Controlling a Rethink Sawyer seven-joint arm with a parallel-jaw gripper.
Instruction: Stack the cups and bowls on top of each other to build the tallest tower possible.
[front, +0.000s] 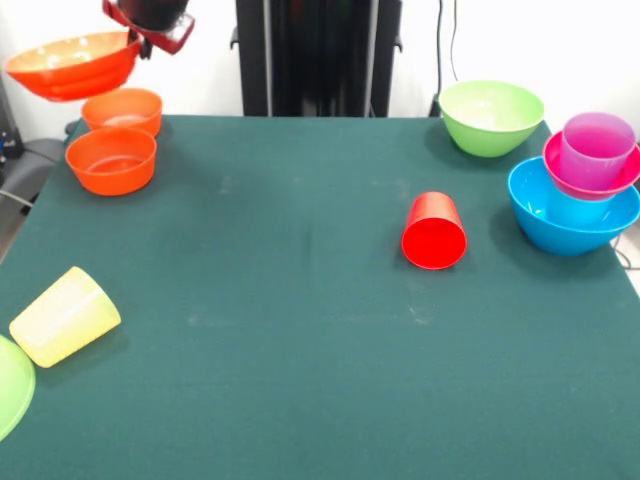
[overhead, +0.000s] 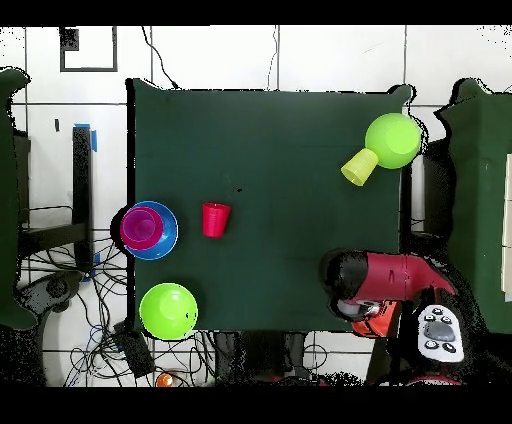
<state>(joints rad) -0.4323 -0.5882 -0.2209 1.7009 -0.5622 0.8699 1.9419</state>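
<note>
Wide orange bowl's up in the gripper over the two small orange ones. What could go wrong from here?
The gripper pinches the wide orange bowl by its rim only, and it hangs tilted, so it may slip or swing. It hangs beyond the table's corner, so a drop could miss the table. The two small orange bowls sit one behind the other, so lowering it could land it across both rims and leave it rocking.

Cups visible: 3, namely yellow cup (front: 64, 315), red cup (front: 434, 231), purple cup (front: 597, 150).
Bowls visible: 7, namely 2 lime green (front: 491, 117) (front: 13, 386), 1 blue (front: 572, 213), 1 magenta (front: 590, 180), 1 wide orange (front: 72, 65), 2 small orange (front: 122, 109) (front: 111, 160).
</note>
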